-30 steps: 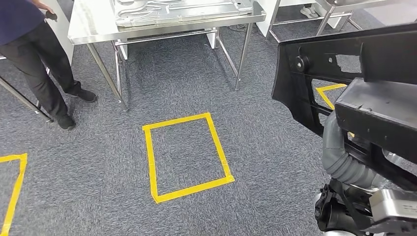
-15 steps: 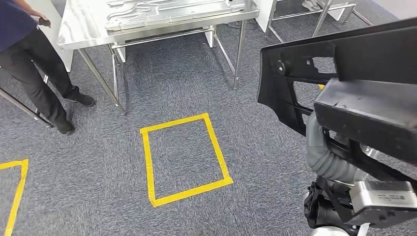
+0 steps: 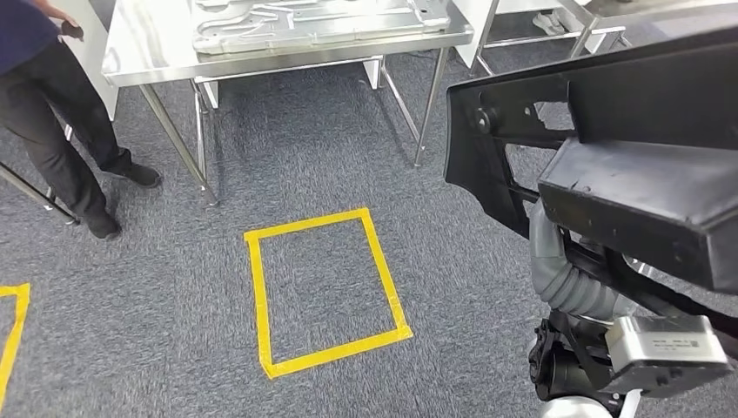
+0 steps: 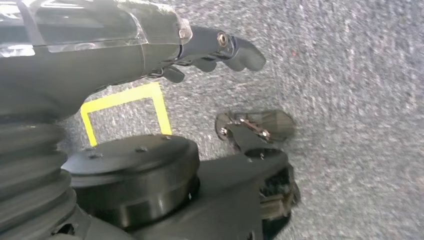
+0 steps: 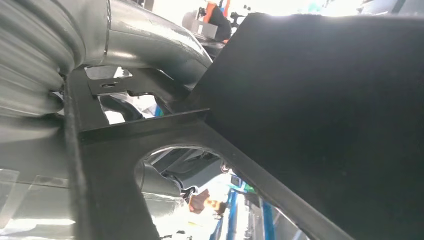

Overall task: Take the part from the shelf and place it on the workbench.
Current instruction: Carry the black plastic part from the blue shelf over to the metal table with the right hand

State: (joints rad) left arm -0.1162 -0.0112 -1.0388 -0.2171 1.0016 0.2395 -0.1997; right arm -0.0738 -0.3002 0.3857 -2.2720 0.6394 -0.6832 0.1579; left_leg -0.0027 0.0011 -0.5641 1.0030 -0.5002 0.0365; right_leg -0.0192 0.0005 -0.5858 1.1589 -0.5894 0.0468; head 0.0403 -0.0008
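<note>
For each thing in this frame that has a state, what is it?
Large black plastic part: carried off the floor, at the robot's right arm.
Steel workbench: stands ahead, silver metal panel lying on it.
Left hand: holds nothing, fingers curled, over the carpet.

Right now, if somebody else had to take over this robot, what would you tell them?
Right robot hand: hidden behind the black part, which rides on the right arm; grip unconfirmed.
Left robot hand: hangs over the carpet, holding nothing, fingers curled.
Done: part is off the shelf.
Left: walk to the steel workbench ahead and set the part down. A metal panel already lies there, and a person stands beside it.
</note>
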